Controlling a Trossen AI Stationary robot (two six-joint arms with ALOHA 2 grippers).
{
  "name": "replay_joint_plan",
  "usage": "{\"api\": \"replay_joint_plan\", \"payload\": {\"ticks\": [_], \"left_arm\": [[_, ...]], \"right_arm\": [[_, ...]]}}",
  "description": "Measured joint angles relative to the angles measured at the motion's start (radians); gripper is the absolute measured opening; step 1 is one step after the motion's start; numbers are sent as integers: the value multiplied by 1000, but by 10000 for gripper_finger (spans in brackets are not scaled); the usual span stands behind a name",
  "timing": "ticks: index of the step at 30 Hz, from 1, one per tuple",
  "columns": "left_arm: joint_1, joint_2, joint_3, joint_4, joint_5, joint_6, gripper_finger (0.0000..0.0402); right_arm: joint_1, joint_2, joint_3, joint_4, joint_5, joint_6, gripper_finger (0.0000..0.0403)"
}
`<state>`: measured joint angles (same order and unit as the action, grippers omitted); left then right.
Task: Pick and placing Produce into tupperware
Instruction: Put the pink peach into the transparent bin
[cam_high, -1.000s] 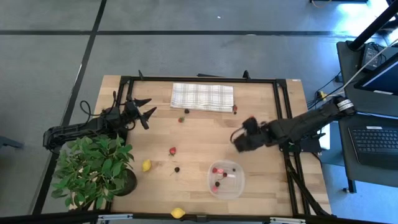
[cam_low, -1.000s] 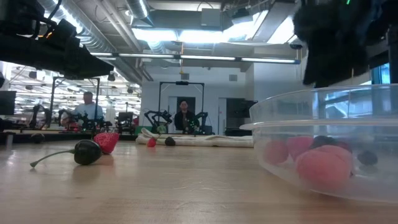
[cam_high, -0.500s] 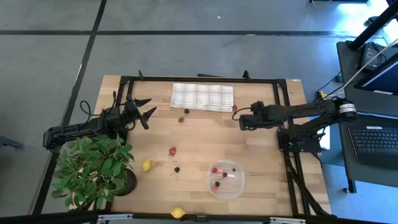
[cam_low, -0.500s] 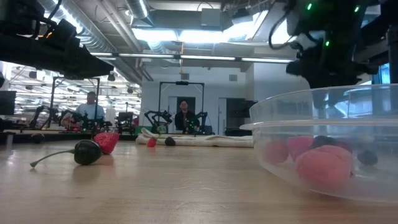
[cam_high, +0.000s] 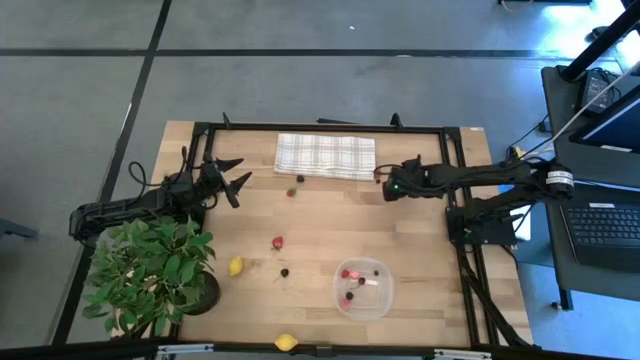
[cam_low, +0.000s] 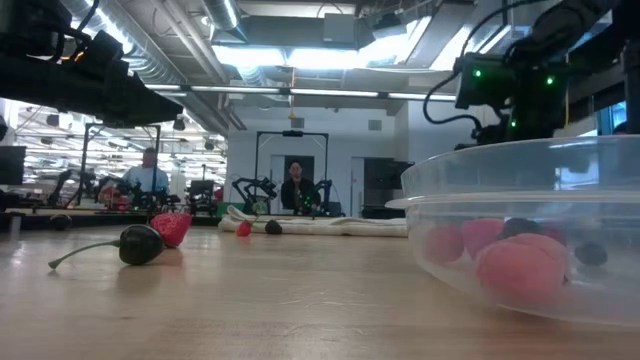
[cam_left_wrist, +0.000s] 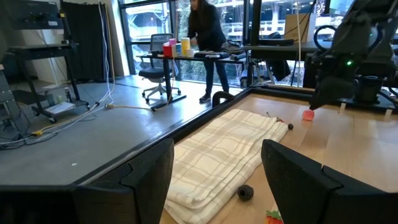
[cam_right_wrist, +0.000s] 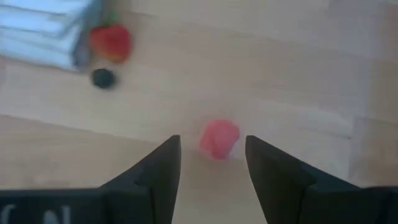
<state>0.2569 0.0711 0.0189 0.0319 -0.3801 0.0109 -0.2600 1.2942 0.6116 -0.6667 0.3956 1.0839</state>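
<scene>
The clear tupperware (cam_high: 363, 288) stands near the front of the table with several red and dark berries in it; it fills the right of the low view (cam_low: 530, 230). My right gripper (cam_high: 385, 183) hovers open by the right end of the checked cloth (cam_high: 325, 156). Its fingers point down over a small red piece (cam_right_wrist: 219, 138), which lies on the wood just ahead of the gap between them. Loose produce lies on the table: a lemon (cam_high: 235, 266), a second lemon (cam_high: 287, 342), a strawberry (cam_high: 277, 242) and a dark berry (cam_high: 284, 272). My left gripper (cam_high: 235, 175) waits open at the far left.
A leafy potted plant (cam_high: 150, 275) stands at the front left corner. A red berry (cam_high: 292, 192) and a dark one (cam_high: 299, 180) lie by the cloth's near edge. A black frame (cam_high: 455, 200) runs along the table's right side. Bare wood lies between cloth and tupperware.
My right gripper has swung from just beyond the tupperware toward the table's far edge, sinking and turning as it went. It now hangs over the red piece beside the cloth's right end. Its fingers have stayed apart. No produce has moved.
</scene>
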Motion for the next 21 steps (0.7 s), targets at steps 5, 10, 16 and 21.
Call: {"api": "replay_joint_plan", "payload": {"ticks": [5,10,16,21], "left_arm": [[0,0,0,0,0,0,237],[0,0,0,0,0,0,237],[0,0,0,0,0,0,237],[0,0,0,0,0,0,237]], "right_arm": [[-30,0,-45,55,-2,-23,182],[-33,0,-82,135,-14,-45,182],[-33,2,-97,147,-15,-46,182],[-33,38,-97,181,-15,-46,182]]}}
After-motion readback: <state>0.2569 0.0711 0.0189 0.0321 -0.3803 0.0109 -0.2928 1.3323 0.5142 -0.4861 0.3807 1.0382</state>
